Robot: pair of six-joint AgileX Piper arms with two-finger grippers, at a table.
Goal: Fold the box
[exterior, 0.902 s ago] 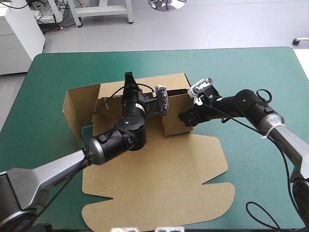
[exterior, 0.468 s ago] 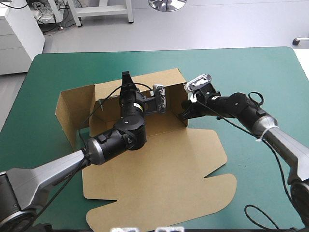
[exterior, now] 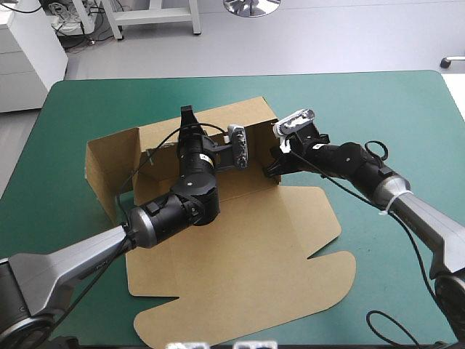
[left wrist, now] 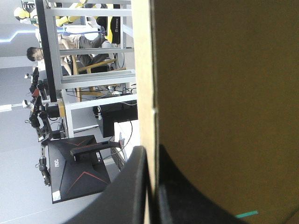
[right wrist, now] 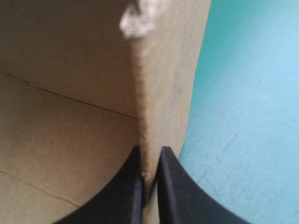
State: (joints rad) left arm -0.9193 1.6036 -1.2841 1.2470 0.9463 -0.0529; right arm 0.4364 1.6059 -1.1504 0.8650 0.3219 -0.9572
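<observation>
The brown box (exterior: 240,269) lies mid-table, its lid flat toward the front edge, with the back wall and the left wall (exterior: 109,163) raised. My left gripper (exterior: 189,120) is shut on the back wall's top edge. In the left wrist view its gripper (left wrist: 152,151) pinches the board's edge (left wrist: 224,93). My right gripper (exterior: 271,169) is shut on the right wall's edge at the box's far right corner. In the right wrist view that gripper (right wrist: 149,151) clamps the upright board (right wrist: 159,84), with the box's inside to one side.
Teal-green cover (exterior: 378,109) stretches to the right of the box and beyond it, and a strip (exterior: 58,240) shows on its left. In the right wrist view the cover (right wrist: 247,102) lies just outside the held wall.
My right gripper shut on the right wall's edge and moved left and farther back, standing that wall up. The back of the box shifted slightly left. The left gripper kept its hold.
</observation>
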